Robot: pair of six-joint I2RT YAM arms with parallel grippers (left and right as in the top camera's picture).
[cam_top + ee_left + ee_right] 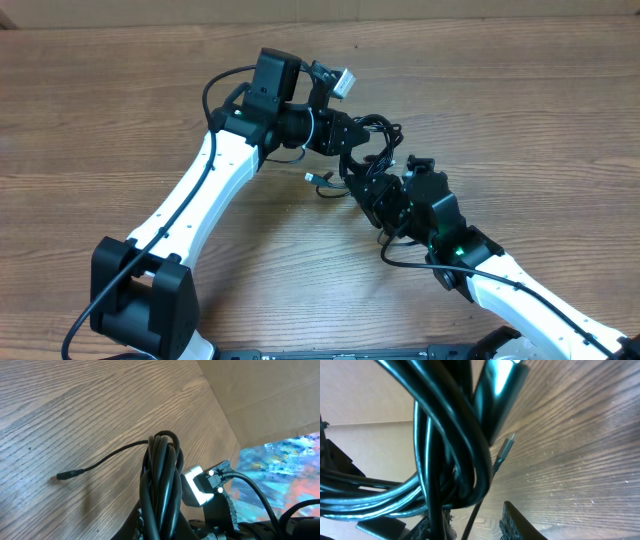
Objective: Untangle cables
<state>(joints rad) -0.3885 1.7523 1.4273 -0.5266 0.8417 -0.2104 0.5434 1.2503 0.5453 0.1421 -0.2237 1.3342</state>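
Several thin black flexible cables (378, 138), bunched in one tangle just off centre of the brown wood-grain table (120, 120), toward 2 o'clock. Left tool (350, 135) at the tangle's 9 o'clock, pinching the cables. Right tool (368, 185) at its 6 o'clock: strands cross its fingers (515, 520), can't tell if it grips. One small plug end (312, 177) sticks out at 8 o'clock.

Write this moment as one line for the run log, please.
left gripper: shut on cables | right gripper: at the cables, grip unclear | plug end: loose, sticking out | status: tangled
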